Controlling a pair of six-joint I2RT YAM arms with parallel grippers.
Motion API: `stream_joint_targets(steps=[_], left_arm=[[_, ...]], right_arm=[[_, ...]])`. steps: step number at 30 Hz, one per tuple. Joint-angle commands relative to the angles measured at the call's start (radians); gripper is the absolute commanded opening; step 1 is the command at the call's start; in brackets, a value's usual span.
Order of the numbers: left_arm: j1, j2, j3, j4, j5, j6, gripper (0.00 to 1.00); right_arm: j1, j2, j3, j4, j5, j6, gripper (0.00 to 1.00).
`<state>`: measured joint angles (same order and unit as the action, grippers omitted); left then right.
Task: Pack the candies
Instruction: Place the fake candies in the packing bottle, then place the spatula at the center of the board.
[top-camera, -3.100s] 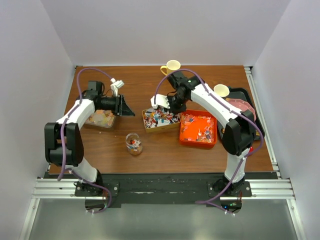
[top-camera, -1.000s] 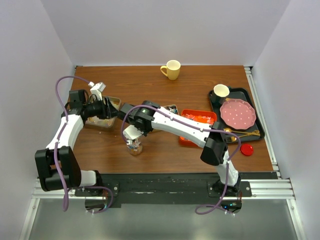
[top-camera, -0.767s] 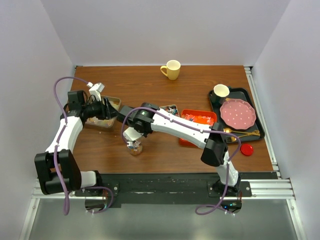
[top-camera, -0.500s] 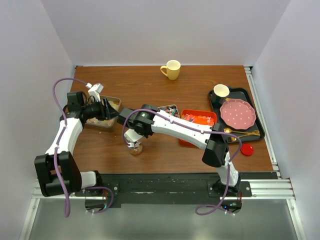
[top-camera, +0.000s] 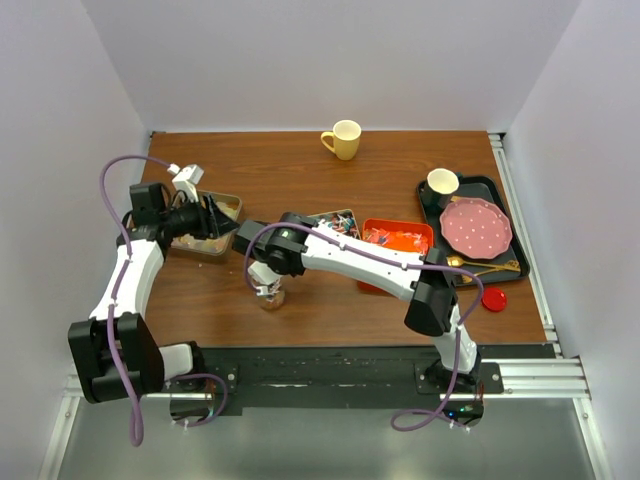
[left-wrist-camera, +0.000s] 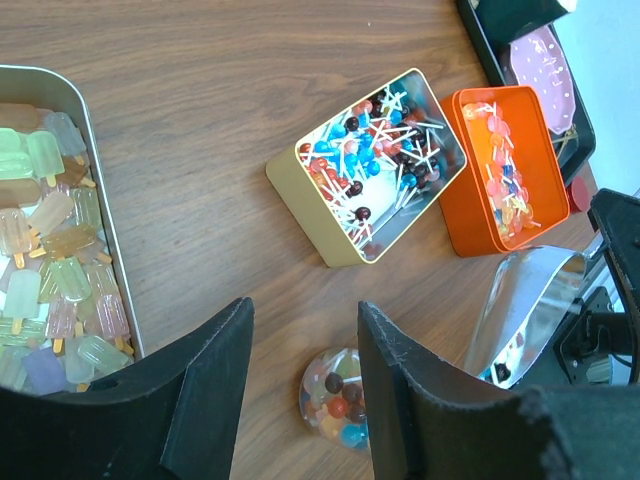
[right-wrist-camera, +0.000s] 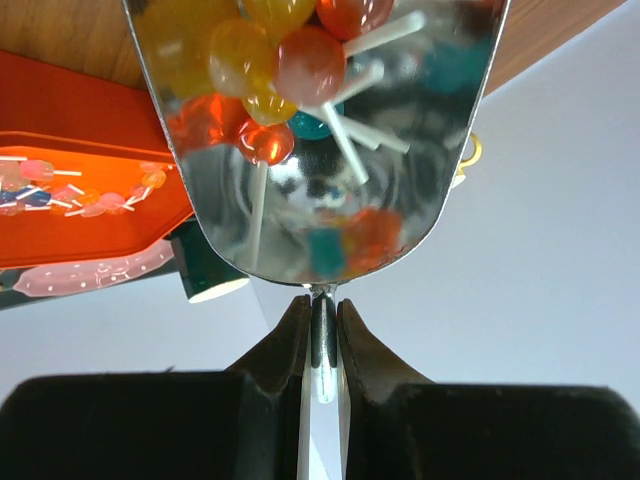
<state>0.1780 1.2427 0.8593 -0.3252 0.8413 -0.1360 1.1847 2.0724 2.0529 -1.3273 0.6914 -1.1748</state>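
Note:
Lollipop candies (right-wrist-camera: 270, 70) lie in a shiny metal scoop (right-wrist-camera: 320, 150). My right gripper (right-wrist-camera: 320, 315) is shut on the scoop's thin handle. From above, the right gripper (top-camera: 262, 272) holds the scoop right over a small glass jar (top-camera: 270, 297) partly filled with candies. The left wrist view shows the jar (left-wrist-camera: 340, 395) on the wood and the scoop (left-wrist-camera: 530, 315) to its right. My left gripper (left-wrist-camera: 303, 325) is open and empty, hanging above the table beside the silver tin of pastel candies (left-wrist-camera: 50, 290). Seen from the top, the left gripper (top-camera: 222, 217) hovers at that tin's right end.
A gold tin (left-wrist-camera: 385, 180) of lollipops and an orange tin (left-wrist-camera: 505, 180) of candies sit mid-table. A black tray (top-camera: 500, 190) at the right carries a pink dotted plate (top-camera: 475, 225) and a dark green cup (top-camera: 442, 181). A red lid (top-camera: 493, 298) and yellow mug (top-camera: 343, 138) stand apart.
The right arm has carried the scoop from the gold tin to the jar and risen higher over it. The left arm has drawn back slightly to the left.

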Motion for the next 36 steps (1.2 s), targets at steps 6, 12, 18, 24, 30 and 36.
stream_joint_targets(steps=[6, 12, 18, 24, 30, 36], left_arm=[[0.015, -0.045, -0.008, 0.04, 0.038, -0.017, 0.51], [0.015, -0.054, -0.016, 0.052, 0.042, -0.024, 0.52], [0.02, -0.052, -0.013, 0.055, 0.044, -0.033, 0.52], [0.024, -0.042, -0.006, 0.058, 0.044, -0.037, 0.52], [0.025, -0.043, 0.018, 0.06, 0.032, -0.028, 0.51], [-0.005, -0.039, 0.053, 0.029, -0.027, 0.035, 0.55]], right_arm=[[0.013, -0.049, 0.019, -0.253, 0.08, -0.002, 0.0], [0.013, -0.049, 0.027, -0.256, 0.1, -0.013, 0.0], [0.012, -0.055, 0.021, -0.256, 0.103, -0.022, 0.0], [0.01, -0.055, 0.055, -0.259, 0.08, -0.017, 0.0], [-0.104, -0.08, 0.108, -0.179, -0.073, 0.088, 0.0], [-0.405, -0.054, 0.134, -0.055, -0.288, 0.204, 0.0]])
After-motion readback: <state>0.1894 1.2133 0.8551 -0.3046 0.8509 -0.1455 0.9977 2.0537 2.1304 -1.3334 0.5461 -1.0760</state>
